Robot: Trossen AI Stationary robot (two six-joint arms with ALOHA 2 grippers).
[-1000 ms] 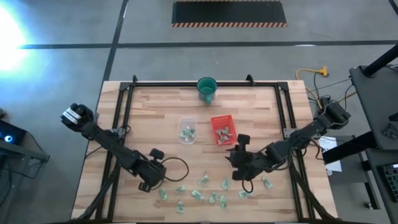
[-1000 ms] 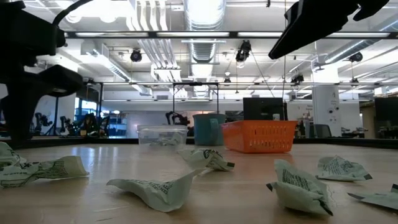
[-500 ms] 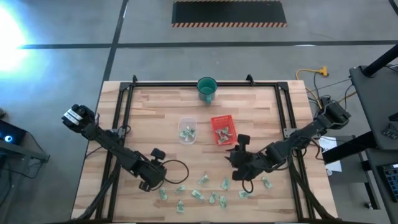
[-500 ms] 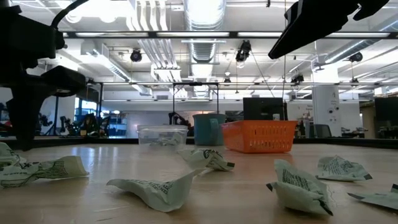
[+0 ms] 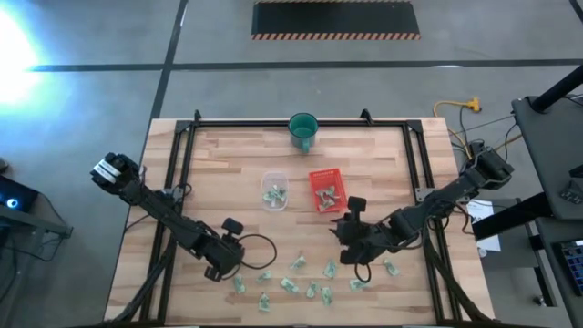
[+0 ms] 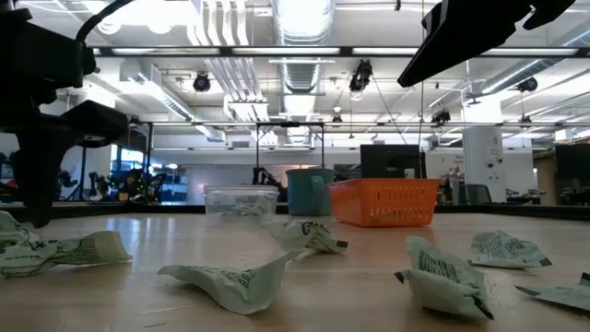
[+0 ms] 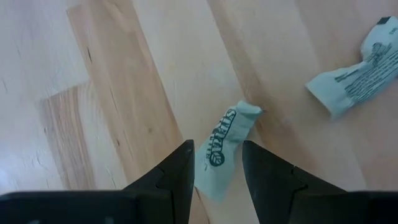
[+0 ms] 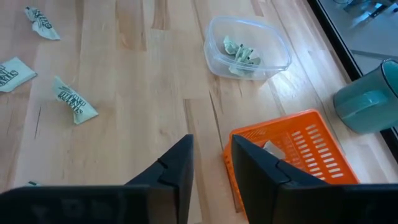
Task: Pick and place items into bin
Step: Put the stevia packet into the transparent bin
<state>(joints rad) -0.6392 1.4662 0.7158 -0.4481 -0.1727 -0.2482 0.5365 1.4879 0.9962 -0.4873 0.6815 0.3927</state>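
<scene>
Meanwhile, the left gripper (image 7: 215, 163) sat low over the table near its front-left part, fingers apart, straddling one green-and-white packet (image 7: 221, 149) flat on the wood between them; the grip was not yet made. Against the earlier pictures this arm had dropped and shifted only slightly, so the judgement was a pick in progress.

The right gripper (image 8: 209, 163) hovered at the front edge of the orange bin (image 8: 298, 149), fingers parted by a narrow gap with nothing seen between them. The arm itself had not moved, but its fingers had been narrowing; this was read as a drop just finished.

Outward: several packets already lay in the orange bin (image 5: 326, 189) at the table's middle, and a few in the clear tub (image 5: 274, 192) beside it. The remaining packets (image 5: 289, 286) were scattered along the front edge, between the two grippers. The teal cup (image 5: 303, 129) stood at the back edge, untouched.

Most of the task was still left.
</scene>
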